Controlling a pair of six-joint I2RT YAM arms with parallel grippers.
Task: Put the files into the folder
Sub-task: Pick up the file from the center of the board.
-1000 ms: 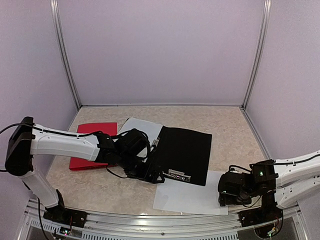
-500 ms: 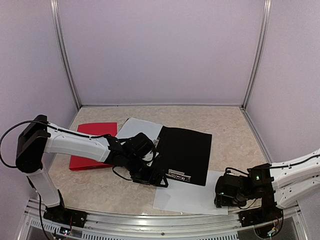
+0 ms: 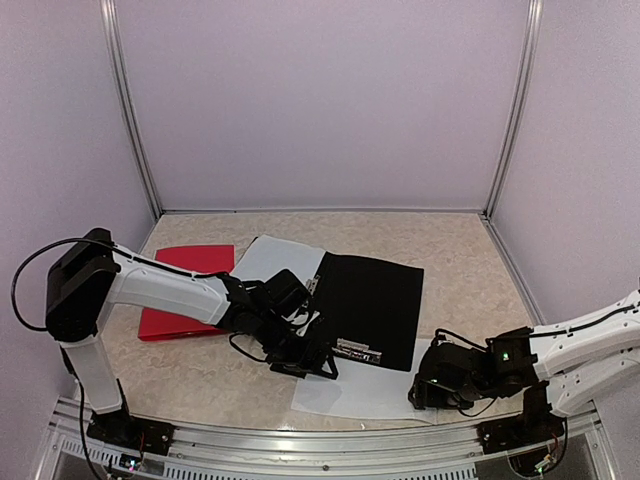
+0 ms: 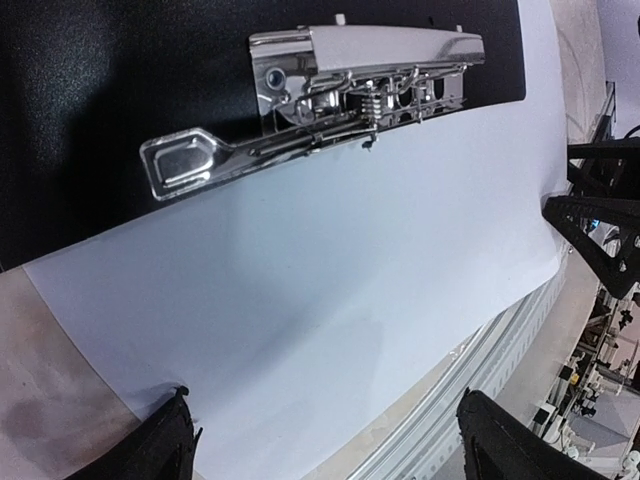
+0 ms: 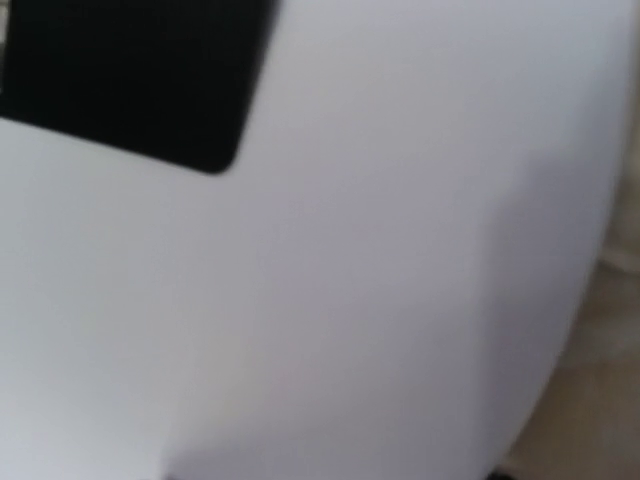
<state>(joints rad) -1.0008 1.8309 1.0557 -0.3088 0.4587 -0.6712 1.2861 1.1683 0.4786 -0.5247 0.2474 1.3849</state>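
Note:
A black folder (image 3: 368, 300) lies open in the middle of the table, its metal clip (image 4: 365, 85) at its near edge. One blank white file (image 3: 355, 392) lies in front of it by the table's near edge; it also fills the left wrist view (image 4: 330, 280) and the blurred right wrist view (image 5: 380, 280). Another white file (image 3: 280, 258) sticks out from under the folder's far left. My left gripper (image 3: 312, 365) is open over the near file's left corner, fingertips (image 4: 170, 450) wide apart. My right gripper (image 3: 422, 385) is at that file's right edge; its fingers are hidden.
A red folder (image 3: 185, 290) lies shut at the left of the table, partly under my left arm. A metal rail (image 3: 300, 440) runs along the near edge. Lilac walls enclose the beige table (image 3: 460, 260) on three sides.
My right gripper has moved left along the near edge and the near file has shifted left with it. My left gripper has come down and right onto that file's left corner.

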